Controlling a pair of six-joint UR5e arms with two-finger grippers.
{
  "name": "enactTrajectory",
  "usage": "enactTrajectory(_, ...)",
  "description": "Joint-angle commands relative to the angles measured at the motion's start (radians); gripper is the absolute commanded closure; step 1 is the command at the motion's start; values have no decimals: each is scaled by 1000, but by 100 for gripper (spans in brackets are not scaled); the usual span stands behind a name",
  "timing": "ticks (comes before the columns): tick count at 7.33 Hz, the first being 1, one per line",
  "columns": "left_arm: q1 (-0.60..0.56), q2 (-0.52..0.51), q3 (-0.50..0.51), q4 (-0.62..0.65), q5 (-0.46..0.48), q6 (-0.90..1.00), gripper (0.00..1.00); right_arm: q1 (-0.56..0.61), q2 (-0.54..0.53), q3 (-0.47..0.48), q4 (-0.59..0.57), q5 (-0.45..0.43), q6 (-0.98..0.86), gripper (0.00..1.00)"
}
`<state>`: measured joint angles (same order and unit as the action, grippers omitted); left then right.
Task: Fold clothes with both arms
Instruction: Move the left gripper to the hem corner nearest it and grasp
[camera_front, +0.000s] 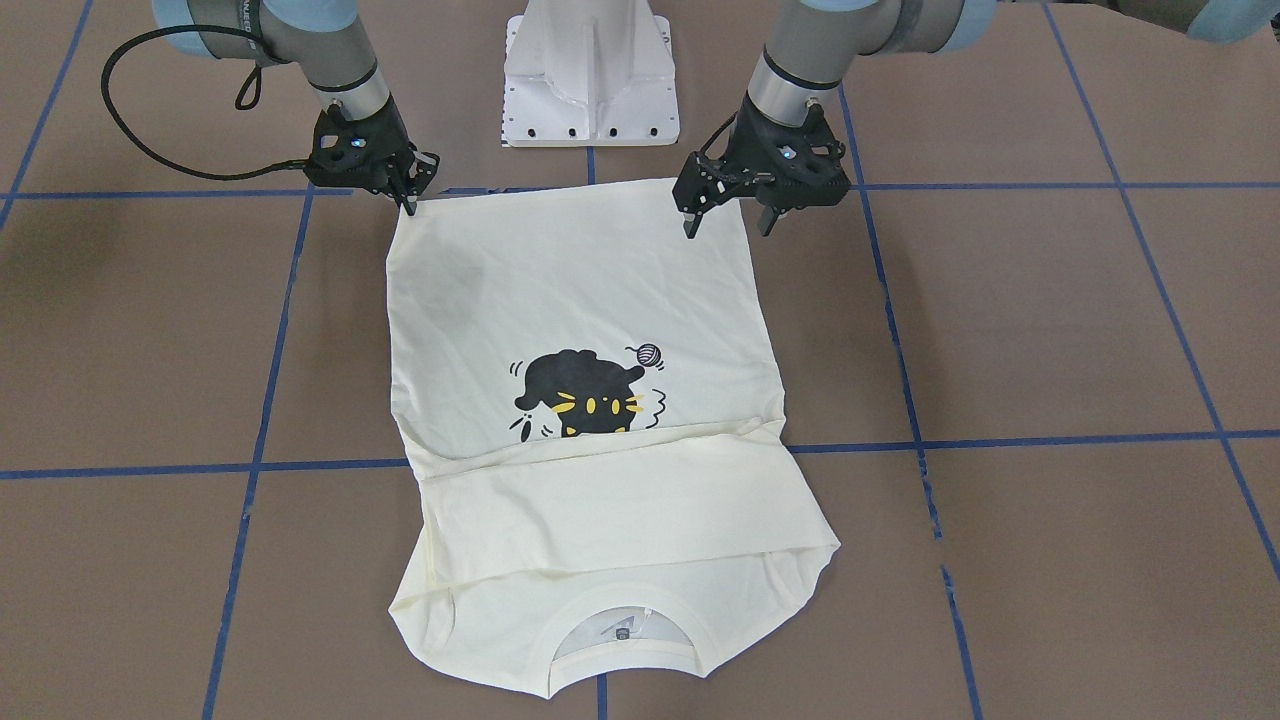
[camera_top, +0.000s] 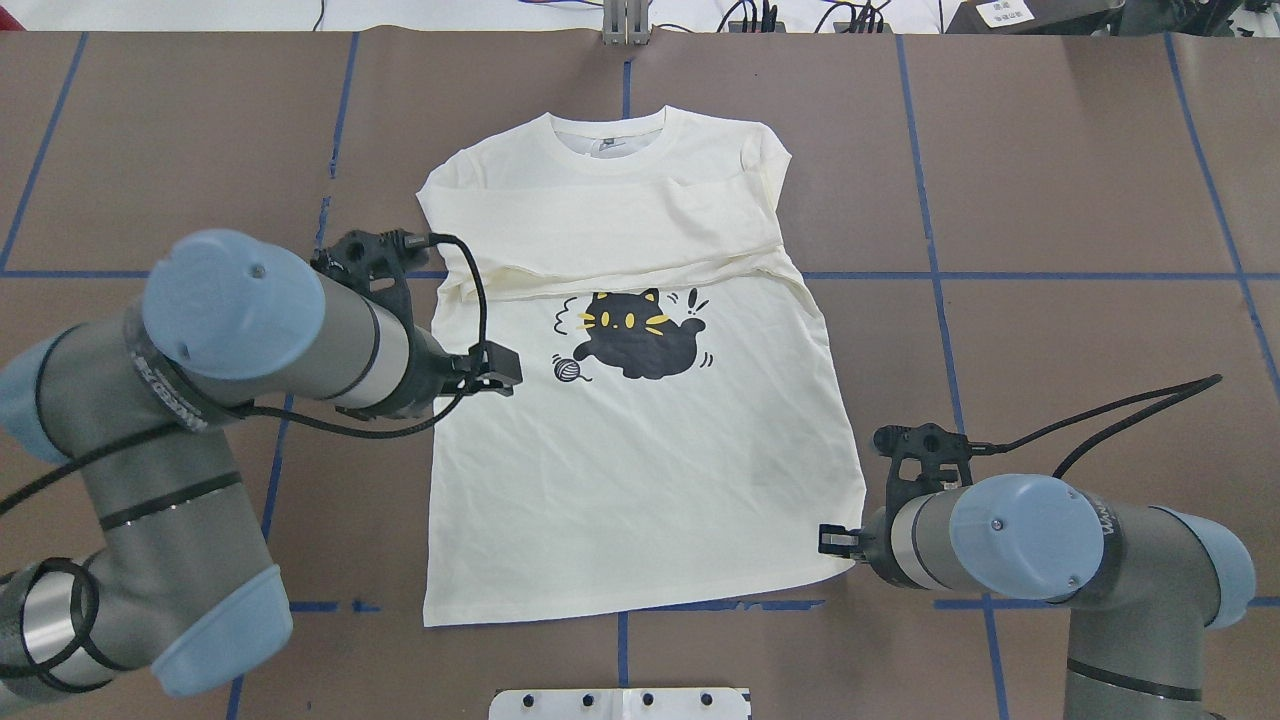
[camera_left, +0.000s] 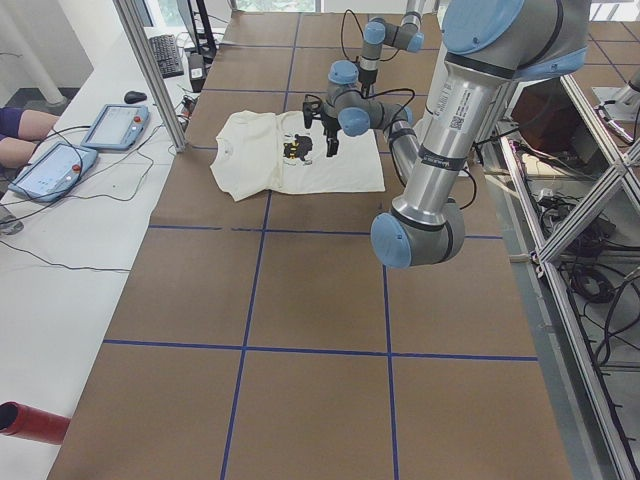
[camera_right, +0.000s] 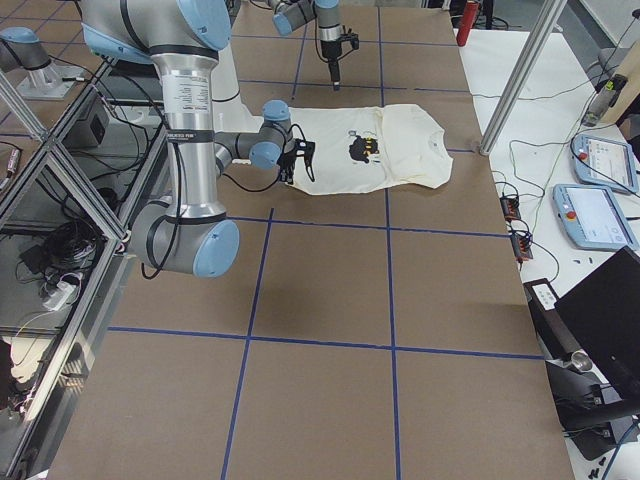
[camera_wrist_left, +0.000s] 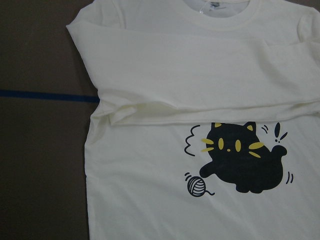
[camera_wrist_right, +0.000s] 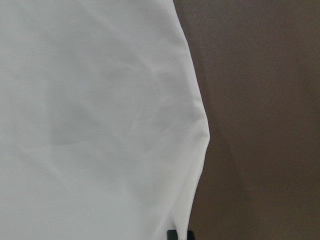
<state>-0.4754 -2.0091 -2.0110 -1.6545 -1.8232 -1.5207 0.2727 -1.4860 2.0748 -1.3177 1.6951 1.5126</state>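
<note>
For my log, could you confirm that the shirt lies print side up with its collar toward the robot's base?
Not quite: the T-shirt lies print side up, but its collar points away from the white base, as the exterior front-facing view shows.

table (camera_front: 1050, 330) brown | blue tape grid (camera_front: 1000, 441); white pedestal base (camera_front: 590, 80); teach pendant (camera_left: 115, 125); keyboard (camera_left: 167, 55)

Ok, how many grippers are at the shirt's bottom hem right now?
1. The right gripper pinches one hem corner of the T-shirt; the left gripper hovers open near the side edge by the print.
</note>
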Motion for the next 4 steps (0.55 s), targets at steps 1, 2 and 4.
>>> enactTrajectory(1,202,59,-3,2,122,-252,1,8,4,27,0,1,0,100)
enactTrajectory(2,252,96,-2,2,127,-277,1,11,4,27,0,3,0,100)
enactTrajectory(4,300,131,0,1,131,-319,1,14,13,34,0,6,0,100)
